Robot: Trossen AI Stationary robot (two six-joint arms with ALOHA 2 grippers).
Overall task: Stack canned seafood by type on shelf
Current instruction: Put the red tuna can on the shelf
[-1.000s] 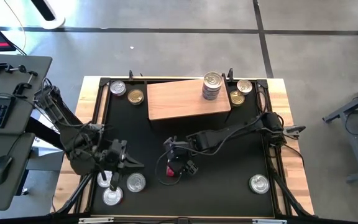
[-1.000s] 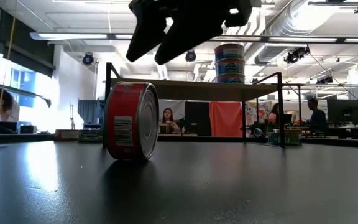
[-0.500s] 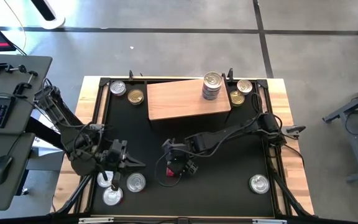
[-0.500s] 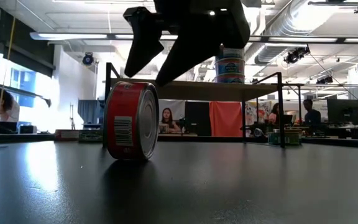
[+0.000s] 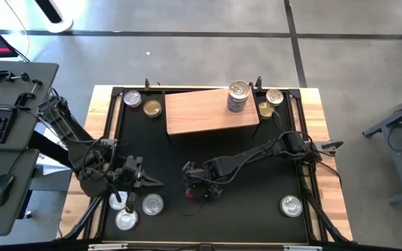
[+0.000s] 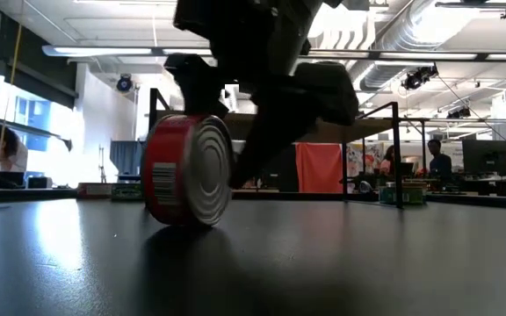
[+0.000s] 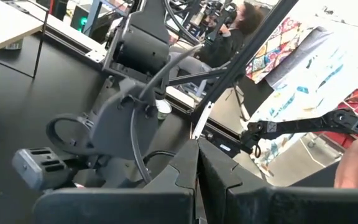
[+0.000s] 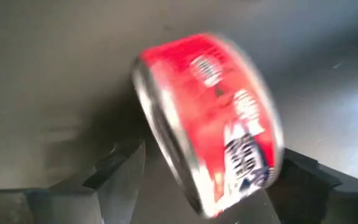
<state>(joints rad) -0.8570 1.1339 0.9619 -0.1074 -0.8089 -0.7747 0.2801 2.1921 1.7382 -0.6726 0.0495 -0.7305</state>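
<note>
One stack of round tins [image 5: 238,96] is sitting on the light-brown wooden shelf [image 5: 201,111]; the right gripper [image 5: 198,185], fingers spread, is straddling an on-edge red-labelled tin [image 6: 185,169]; the left gripper [image 5: 137,183] is waiting closed.

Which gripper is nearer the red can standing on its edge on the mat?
Right. The right gripper straddles the red can, fingers open either side; the left gripper sits apart, nearer the mat's left edge.

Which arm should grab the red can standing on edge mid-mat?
Right. The right gripper is already down over the red can, open fingers either side. The left gripper sits shut near the silver cans.
</note>
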